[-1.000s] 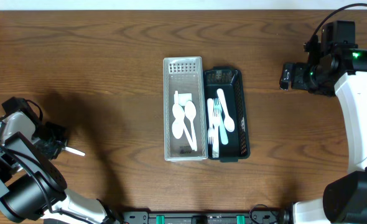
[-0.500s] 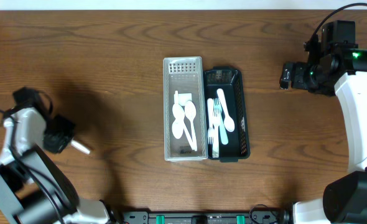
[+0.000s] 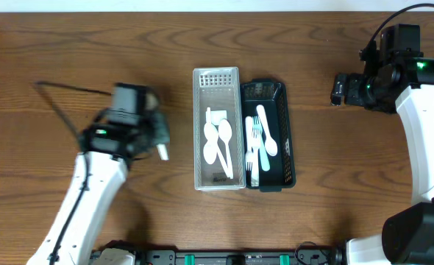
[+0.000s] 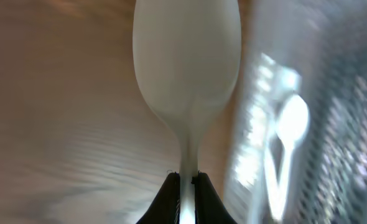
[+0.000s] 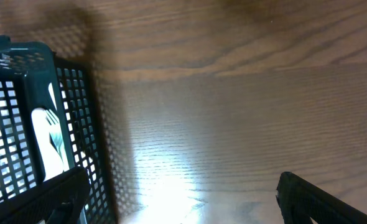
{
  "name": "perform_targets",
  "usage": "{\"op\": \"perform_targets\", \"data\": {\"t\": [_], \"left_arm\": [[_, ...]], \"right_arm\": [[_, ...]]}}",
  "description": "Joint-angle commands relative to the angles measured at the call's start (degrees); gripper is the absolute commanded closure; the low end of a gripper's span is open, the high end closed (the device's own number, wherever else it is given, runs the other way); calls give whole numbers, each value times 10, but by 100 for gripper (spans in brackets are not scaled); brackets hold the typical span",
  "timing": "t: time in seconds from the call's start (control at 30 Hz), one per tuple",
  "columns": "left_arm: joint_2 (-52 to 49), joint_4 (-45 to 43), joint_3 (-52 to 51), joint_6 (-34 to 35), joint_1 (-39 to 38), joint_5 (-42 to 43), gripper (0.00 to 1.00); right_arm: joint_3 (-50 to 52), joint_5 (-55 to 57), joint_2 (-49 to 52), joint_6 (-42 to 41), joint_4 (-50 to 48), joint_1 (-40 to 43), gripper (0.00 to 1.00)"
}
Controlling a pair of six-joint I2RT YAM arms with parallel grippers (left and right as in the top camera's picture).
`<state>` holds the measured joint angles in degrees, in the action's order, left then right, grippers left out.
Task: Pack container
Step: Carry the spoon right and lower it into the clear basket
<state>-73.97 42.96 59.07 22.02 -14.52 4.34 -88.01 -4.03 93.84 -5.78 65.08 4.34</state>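
My left gripper (image 3: 157, 141) is shut on the handle of a white plastic spoon (image 3: 162, 152), just left of the clear mesh container (image 3: 199, 110). In the left wrist view the spoon (image 4: 186, 68) stands out from the shut jaws (image 4: 186, 182), bowl forward, with the clear container blurred on the right. The clear container holds three white spoons (image 3: 218, 143). The dark mesh container (image 3: 285, 118) beside it holds forks and a spoon (image 3: 259, 143). My right gripper (image 3: 338, 90) is open and empty at the far right, away from the containers; its wrist view shows the dark container's edge (image 5: 78, 112).
The two containers sit side by side in the table's middle. Bare wooden table surrounds them. The right arm's white link runs down the right edge (image 3: 430, 147).
My left arm has swept from the far left edge rightward to beside the clear container, carrying the spoon. The right arm has not moved.
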Motion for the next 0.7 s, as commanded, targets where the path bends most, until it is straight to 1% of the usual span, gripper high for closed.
{"op": "perform_targets", "data": {"t": [0.0,0.1,0.23,0.53,0.67], "left_arm": [[-17,-9,9,-26,-67,-5,94],[-38,-25,9,-36,-117,-5,94],[-64,-42,9,-35,-152,-5,94],[-101,-48,9,-33,-171,-5,94],[-101,-58,9,-6,-171,-5,94]], "right_arm": [[2,6,3,7,1,5,1],[2,6,3,7,3,5,1],[2,6,3,7,5,5,1],[2,6,3,7,5,5,1],[2,6,3,7,5,5,1]]}}
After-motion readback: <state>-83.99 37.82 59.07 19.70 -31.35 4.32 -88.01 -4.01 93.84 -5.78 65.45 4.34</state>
